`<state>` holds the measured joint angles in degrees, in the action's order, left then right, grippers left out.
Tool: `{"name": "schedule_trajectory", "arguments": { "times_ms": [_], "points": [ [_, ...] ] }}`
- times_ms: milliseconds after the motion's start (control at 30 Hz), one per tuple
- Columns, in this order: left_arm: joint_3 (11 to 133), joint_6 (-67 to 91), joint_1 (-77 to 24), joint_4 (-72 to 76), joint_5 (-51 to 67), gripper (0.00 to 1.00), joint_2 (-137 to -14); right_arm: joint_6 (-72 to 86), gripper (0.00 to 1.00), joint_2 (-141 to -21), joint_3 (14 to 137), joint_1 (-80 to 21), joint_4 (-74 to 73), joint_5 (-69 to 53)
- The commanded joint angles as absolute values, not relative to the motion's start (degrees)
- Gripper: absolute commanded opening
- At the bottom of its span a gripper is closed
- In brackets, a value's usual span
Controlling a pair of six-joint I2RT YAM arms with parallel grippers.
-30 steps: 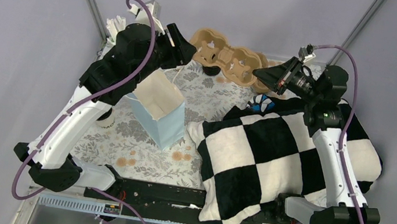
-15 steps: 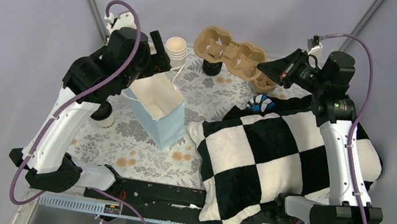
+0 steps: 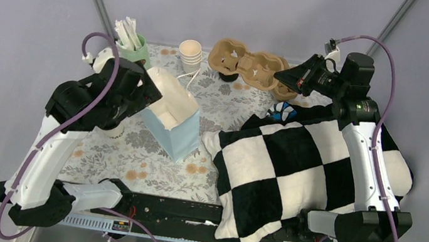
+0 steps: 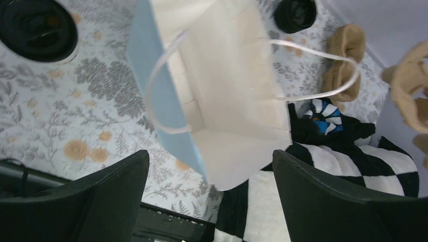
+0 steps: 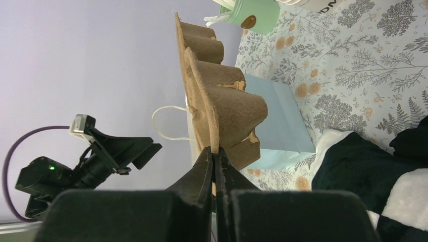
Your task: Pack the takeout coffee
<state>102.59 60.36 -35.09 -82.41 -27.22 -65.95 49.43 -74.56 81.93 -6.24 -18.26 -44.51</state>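
Note:
The takeout coffee [image 4: 38, 30], a cream cup under a round black lid, stands on the floral cloth left of the bag; from above the takeout coffee [image 3: 112, 131] is mostly hidden under my left arm. My left gripper [image 3: 147, 91] hangs open and empty over the mouth of the light-blue paper bag [image 3: 174, 121]. In the left wrist view the left gripper [image 4: 209, 156] looks down into the bag [image 4: 222, 101], whose cream inside holds nothing I can see. At the back, my right gripper [image 3: 281, 78] is shut on the rim of the brown cardboard cup carrier [image 3: 248, 64]; the right gripper [image 5: 214, 154] pinches the carrier [image 5: 222, 106], which is held on edge.
A mint-green cup of white sticks [image 3: 130, 46] and a stack of cream cups [image 3: 190, 54] stand at the back left. A stack of black lids stands under the carrier. A black-and-white checkered cushion [image 3: 301, 165] fills the right half, with a blue-and-white thing [image 3: 281, 111] at its back edge.
My left arm has drawn back from the table's rear to over the bag, its jaws now wide open, uncovering the green cup and cup stack. The right gripper kept hold of the carrier.

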Motion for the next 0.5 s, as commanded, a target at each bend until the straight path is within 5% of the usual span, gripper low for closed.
{"name": "schedule_trajectory", "arguments": {
  "times_ms": [0,133,233,400,467],
  "points": [
    [96.46,68.91,-33.59,-83.51,-26.27,0.93,-64.18,48.00,0.00,-74.14,83.60,-6.94,-17.23,-44.89],
    [95.50,68.45,-30.65,-83.49,-25.81,0.85,-69.27,48.32,0.00,-73.83,82.00,-7.02,-16.59,-45.19],
    [96.22,68.63,-28.62,-82.95,-25.65,0.67,-72.17,48.26,0.00,-73.66,81.73,-7.12,-16.61,-45.42],
    [90.52,66.73,-27.17,-77.30,-21.96,0.50,-71.35,47.20,0.00,-73.63,82.89,-7.29,-17.67,-45.19],
    [88.06,67.06,-27.00,-76.28,-21.26,0.35,-71.04,46.53,0.00,-73.73,83.36,-7.38,-18.33,-44.96]
  ]
}}
